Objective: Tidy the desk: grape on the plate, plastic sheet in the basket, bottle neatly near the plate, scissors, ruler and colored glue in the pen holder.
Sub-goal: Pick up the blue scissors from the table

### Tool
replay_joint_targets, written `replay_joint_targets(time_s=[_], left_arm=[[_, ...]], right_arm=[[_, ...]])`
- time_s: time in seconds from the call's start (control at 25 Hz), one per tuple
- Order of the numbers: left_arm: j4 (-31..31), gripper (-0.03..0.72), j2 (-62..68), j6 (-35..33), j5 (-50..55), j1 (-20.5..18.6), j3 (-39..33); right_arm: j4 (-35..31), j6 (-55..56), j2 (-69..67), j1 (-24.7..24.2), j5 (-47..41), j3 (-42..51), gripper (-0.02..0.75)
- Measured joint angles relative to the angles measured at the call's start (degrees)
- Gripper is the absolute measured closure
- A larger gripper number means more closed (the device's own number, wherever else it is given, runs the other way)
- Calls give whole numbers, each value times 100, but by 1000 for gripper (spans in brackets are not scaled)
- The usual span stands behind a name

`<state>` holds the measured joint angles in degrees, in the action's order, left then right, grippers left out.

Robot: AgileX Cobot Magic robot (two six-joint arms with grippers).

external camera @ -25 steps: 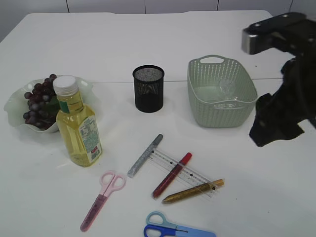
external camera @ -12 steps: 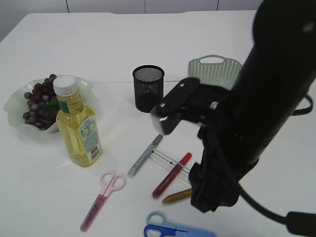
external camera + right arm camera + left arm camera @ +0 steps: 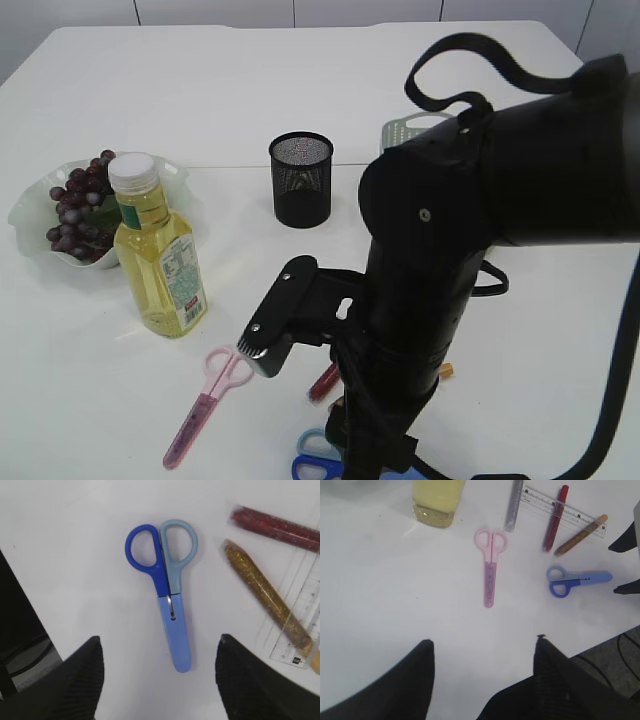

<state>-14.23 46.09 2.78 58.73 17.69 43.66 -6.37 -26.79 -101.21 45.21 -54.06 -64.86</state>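
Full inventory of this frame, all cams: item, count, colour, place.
table: 1, white, under everything
grapes: 1 bunch, dark purple, on plate
plate: 1, pale green, wavy rim, far left
bottle: 1, yellow liquid, white cap, right of plate
pen holder: 1, black mesh, centre
basket: 1, pale green, mostly hidden behind arm
scissors: 2, pink front left, blue front centre
glue: 3, silver, red, gold, across ruler
ruler: 1, clear, under glue
left gripper: open, above bare table
right gripper: open, over blue scissors

blue scissors (image 3: pixel 167 587): bare table around | gold glue (image 3: pixel 265 600): near, right side
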Motion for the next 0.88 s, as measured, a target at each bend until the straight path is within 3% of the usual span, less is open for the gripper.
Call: replay_joint_targets(time_s=[0.88], left_arm=[[0, 231, 0, 0, -125, 0, 0]], right_arm=[[0, -203, -891, 9, 699, 0, 229]])
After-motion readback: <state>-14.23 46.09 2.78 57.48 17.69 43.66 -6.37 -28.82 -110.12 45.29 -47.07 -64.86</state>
